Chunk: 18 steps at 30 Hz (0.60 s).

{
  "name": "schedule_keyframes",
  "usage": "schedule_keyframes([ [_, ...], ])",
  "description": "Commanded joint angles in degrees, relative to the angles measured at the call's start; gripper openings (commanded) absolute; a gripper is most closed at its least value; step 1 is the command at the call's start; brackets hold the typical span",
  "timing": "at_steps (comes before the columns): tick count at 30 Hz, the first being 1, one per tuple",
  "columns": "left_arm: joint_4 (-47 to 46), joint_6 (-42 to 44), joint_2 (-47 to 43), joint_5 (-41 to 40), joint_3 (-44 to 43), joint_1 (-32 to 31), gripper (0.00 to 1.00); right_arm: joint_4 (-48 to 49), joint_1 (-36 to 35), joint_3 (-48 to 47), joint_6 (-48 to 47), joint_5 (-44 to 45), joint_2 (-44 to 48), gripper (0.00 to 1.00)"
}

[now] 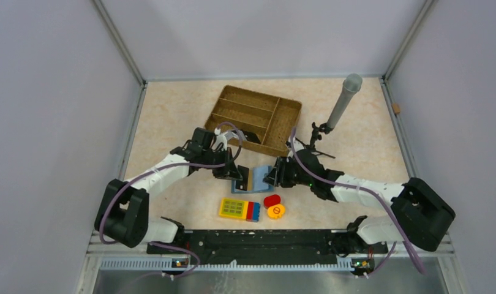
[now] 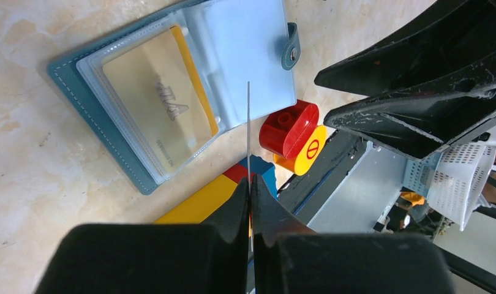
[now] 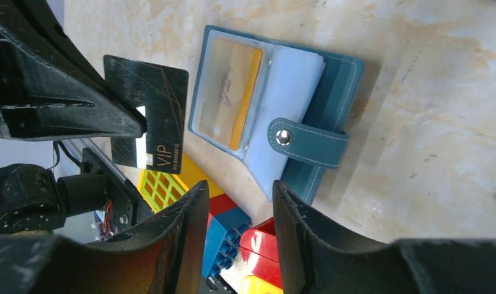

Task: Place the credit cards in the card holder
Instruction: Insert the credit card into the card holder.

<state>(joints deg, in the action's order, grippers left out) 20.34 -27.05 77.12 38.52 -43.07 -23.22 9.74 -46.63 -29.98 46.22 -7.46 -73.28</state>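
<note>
The teal card holder (image 3: 331, 92) lies open on the table, snap tab loose, a tan-yellow credit card (image 3: 230, 92) inside its clear front pocket. My left gripper (image 2: 250, 184) is shut on a black credit card (image 3: 157, 110) marked VIP, held above the left half of the card holder (image 1: 258, 179). In the left wrist view that card (image 2: 248, 122) shows as a thin line. My right gripper (image 3: 240, 202) stands open and holds nothing, hovering at the holder's right side near the tab. From above, the left gripper (image 1: 237, 179) and right gripper (image 1: 272, 176) flank the holder.
A brown wicker divided tray (image 1: 258, 116) sits behind the grippers. A grey cylinder on a small black stand (image 1: 343, 101) rises at the back right. Near the front lie a yellow keypad block (image 1: 239, 209) and a red-and-yellow round toy (image 1: 274, 206).
</note>
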Motion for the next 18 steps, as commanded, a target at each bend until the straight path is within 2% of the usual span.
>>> schedule_keyframes([
  [1, -2.08, -0.11, 2.13, 2.87, -0.65, 0.2, 0.0, 4.38, -1.66, -1.02, 0.87, 0.4, -1.89, 0.4],
  [7, -12.09, -6.69, 2.0, 3.75, 4.1, 0.2, 0.0, 0.33, -2.92, -2.44, 0.85, 5.81, -3.72, 0.35],
  [10, -17.5, -9.45, 2.51, 4.37, 5.78, 0.11, 0.0, 1.0, -3.17, -2.31, 0.94, 5.39, -4.48, 0.34],
  [14, -19.79, -10.18, 3.96, 4.4, 6.6, 0.11, 0.0, 3.08, -3.14, -2.62, 1.03, 4.18, -6.27, 0.34],
  [18, -23.47, -11.31, 5.08, 4.65, 7.81, 0.11, 0.0, 3.28, -3.22, -3.07, 1.71, 5.1, -8.1, 0.25],
])
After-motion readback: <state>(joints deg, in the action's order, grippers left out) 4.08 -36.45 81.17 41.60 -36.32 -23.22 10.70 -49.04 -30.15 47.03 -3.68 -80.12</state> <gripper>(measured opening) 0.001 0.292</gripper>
